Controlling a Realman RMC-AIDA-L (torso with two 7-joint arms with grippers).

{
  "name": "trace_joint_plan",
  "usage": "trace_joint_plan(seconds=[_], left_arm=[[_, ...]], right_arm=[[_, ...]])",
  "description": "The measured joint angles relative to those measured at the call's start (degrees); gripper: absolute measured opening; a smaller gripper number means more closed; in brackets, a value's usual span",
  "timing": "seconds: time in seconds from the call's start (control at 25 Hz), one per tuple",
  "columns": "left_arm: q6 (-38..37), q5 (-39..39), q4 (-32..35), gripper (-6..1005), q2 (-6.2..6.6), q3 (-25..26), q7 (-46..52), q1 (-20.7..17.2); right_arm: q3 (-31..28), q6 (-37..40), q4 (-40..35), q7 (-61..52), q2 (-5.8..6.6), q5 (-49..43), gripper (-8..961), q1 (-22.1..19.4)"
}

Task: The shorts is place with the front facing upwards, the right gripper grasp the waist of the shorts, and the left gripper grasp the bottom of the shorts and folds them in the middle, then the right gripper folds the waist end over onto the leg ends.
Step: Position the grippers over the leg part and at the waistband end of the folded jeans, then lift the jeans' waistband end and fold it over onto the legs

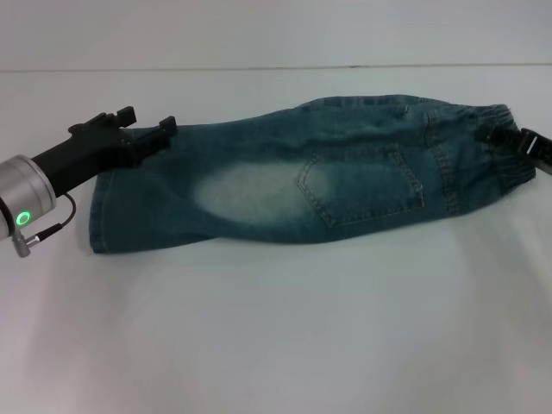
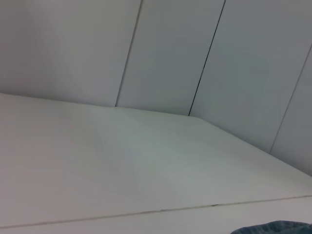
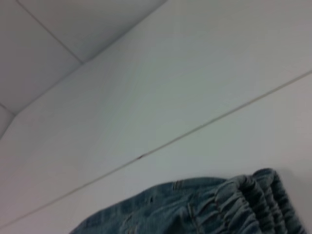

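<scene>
Head view: I see the shorts [image 1: 319, 177] lying folded lengthwise into one long strip across the white table [image 1: 276, 328], leg ends to my left, waist to my right.
Left gripper: the left gripper [image 1: 147, 129] sits at the far corner of the leg ends [image 1: 108, 211] — its black fingers are open above the denim's upper edge, not clenched on cloth.
Right gripper: the right gripper [image 1: 517, 142] shows only as a black piece with a white label at the frame's right edge, touching the waist of the shorts [image 1: 496, 151]; I cannot tell how its jaws stand.
Edges: the near long edge of the strip runs clear from the hem to the ruched band; the far long edge lies close below the seam line [image 1: 276, 67] in the tabletop.
Open room: a broad stretch of bare table lies in front of the shorts, a narrower band behind them.
Left wrist view: bare table and a panelled wall [image 2: 195, 53] — only a sliver of denim shows at one corner.
Right wrist view: the gathered elastic band and adjoining denim lie on the table, with the seam line beyond.
Containers: the one pocket-like thing in sight is the stitched pocket [image 1: 362, 185] on the upturned face; it lies flat.
</scene>
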State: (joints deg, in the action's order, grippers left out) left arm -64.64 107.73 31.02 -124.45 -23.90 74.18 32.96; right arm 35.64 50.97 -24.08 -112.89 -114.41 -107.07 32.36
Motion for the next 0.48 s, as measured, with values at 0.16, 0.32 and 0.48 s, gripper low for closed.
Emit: trace_joint_plan(seconds=[0.16, 0.32, 0.48], left_arm=[[-0.29, -0.06, -0.02, 792, 0.0, -0.1, -0.41, 0.1], [-1.36, -0.86, -0.47, 790, -0.04, -0.09, -2.18, 0.17], [-2.59, -3.79, -2.86, 788, -0.06, -0.09, -6.04, 0.18]], right_arm=[[0.1, 0.65, -0.17, 0.28, 0.07, -0.59, 664, -0.17], [-0.63, 1.6, -0.23, 0.78, 0.07, -0.36, 576, -0.62], [-1.2, 4.11, -1.36, 0.89, 0.22, -0.29, 489, -1.21]])
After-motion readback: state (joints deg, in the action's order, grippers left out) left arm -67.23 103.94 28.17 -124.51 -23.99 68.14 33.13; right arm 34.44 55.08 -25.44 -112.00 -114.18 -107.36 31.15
